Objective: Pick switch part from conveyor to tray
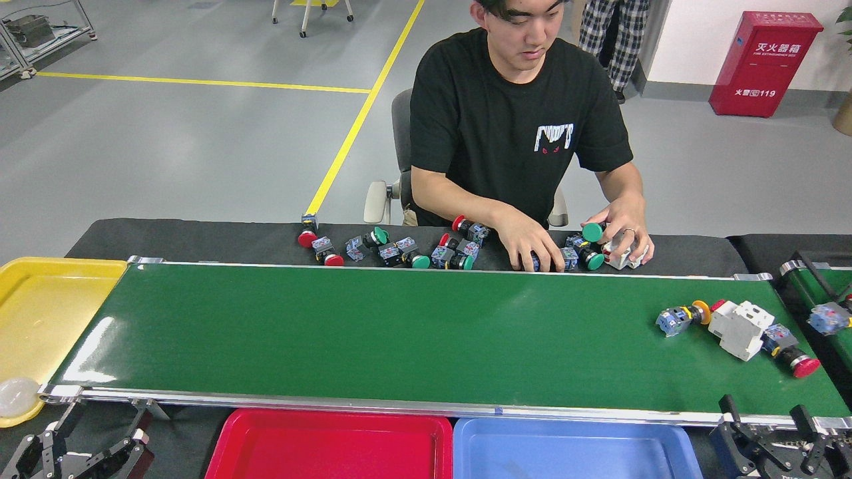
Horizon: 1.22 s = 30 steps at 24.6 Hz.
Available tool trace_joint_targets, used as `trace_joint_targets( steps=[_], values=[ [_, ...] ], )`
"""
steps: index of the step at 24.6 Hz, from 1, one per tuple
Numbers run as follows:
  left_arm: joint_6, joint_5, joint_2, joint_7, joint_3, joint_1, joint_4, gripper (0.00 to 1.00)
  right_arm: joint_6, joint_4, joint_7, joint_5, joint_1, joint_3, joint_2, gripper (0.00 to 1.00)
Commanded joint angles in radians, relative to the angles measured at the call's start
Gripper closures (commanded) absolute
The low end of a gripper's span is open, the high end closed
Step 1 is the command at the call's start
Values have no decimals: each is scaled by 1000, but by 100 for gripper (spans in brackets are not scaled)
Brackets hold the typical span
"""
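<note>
Three switch parts lie at the right end of the conveyor (413, 332): a yellow-capped button (679, 318), a white breaker (737, 328) and a red-capped button (791, 354). The left gripper (90, 436) and right gripper (775, 422) hover low with jaws apart, both empty, beside the red tray (333, 444) and blue tray (576, 449).

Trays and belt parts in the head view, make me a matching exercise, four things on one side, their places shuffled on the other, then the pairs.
Things:
1. red tray
2. blue tray
3. yellow tray
4. white switch part

Places:
A. beyond the conveyor's left end
B. on the conveyor, near its right end
C. below the conveyor's near rail, left of centre
D. below the conveyor's near rail, right of centre

Pairs: 1-C, 2-D, 3-A, 4-B
</note>
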Motion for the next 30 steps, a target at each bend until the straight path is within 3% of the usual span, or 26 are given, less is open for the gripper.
trace_joint_targets(
  steps=[1,5,13,16,17,21,24,30],
  values=[
    [-3,6,13,7,3,-7,-8,0,2,23,19,1,-44,3,-49,2],
    [-3,6,13,8,3,-7,-8,0,2,81,27,3,-113,68,-80,2],
    [-3,6,13,8,1,-7,-9,0,4,235,44,6,-288,155,-86,2],
    [-3,6,13,7,1,-7,-9,0,4,246,45,4,-308,183,-86,2],
    [-3,6,13,7,0,-7,-9,0,4,247,45,4,-308,186,-83,6],
    [-3,6,13,7,-2,-8,-11,0,-7,270,42,6,-310,252,-112,66],
    [-3,6,13,7,-2,-7,-11,0,-2,276,41,6,-310,270,-110,96],
    [-1,6,11,7,-2,-8,-12,0,1,270,22,3,-310,272,-90,99]
  ],
)
